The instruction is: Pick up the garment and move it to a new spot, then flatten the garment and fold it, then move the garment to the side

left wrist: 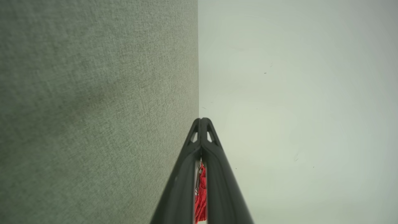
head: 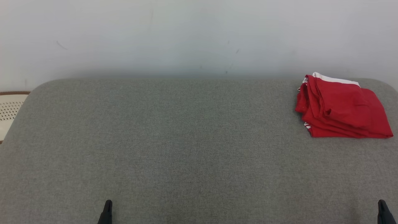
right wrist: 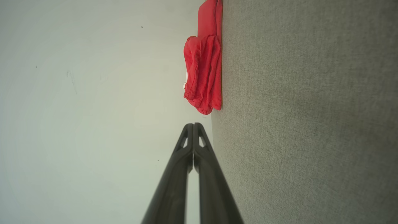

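**A:** Where is the garment (head: 342, 109)?

**B:** On the far right of the grey padded surface (head: 186, 140), close to its back edge and rounded corner, with the pale wall (head: 186, 37) just behind. It's a red bundle, folded in several layers and lying flat.

**A:** Which way does it run?

**B:** Its long axis goes across the surface, left to right in the head view. It slants a little, so the right end lies nearer the robot. The stacked fold edges face left, toward the middle of the surface, and a white band (head: 335, 79) shows along the far edge.

**A:** And the grippers?

**B:** The left gripper (head: 107, 211) sits at the lower left and the right gripper (head: 384, 213) at the lower right corner. Both are over the near part of the surface, pointing toward the wall. Each has its two dark fingers pressed tip to tip, with nothing between them.

**A:** Is either one near the cloth?

**B:** No, both are well apart from it. The right one is closer, and in the right wrist view the bundle lies ahead of its fingertips.
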### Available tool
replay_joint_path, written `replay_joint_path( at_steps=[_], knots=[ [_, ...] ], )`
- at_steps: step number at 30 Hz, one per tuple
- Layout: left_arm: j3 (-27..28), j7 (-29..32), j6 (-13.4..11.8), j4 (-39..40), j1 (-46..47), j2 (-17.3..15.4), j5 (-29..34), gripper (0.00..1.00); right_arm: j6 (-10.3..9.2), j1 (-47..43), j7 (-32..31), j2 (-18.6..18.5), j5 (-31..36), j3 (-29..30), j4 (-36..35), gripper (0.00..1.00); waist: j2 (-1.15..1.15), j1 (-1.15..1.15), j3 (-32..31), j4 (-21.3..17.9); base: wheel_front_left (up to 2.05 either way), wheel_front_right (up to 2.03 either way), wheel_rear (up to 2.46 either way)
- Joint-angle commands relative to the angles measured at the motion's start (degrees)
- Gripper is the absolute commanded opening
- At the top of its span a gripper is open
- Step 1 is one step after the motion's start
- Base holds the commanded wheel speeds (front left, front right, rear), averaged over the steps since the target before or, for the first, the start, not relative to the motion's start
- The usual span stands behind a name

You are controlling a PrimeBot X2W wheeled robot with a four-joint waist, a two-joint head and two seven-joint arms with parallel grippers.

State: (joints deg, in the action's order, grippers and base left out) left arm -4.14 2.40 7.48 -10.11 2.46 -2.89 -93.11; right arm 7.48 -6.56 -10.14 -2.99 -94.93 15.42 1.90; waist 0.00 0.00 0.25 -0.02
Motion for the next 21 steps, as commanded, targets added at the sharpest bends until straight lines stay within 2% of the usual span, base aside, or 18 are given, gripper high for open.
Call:
replay_joint_path(
  at_steps=[1,21],
  knots=[
    [0.1,0.0,0.2,-0.1,0.3,0.0,-0.2,0.00,0.01,-0.5,-0.2,0.1,0.2,0.0,-0.1,0.00,0.00,0.00,0.0,0.0,0.00,0.00,0.00],
    [0.0,0.0,0.2,-0.1,0.3,0.0,-0.2,0.00,0.02,-0.5,-0.1,0.1,0.2,0.0,-0.1,0.00,0.00,0.00,0.0,0.0,0.00,0.00,0.00]
  ],
)
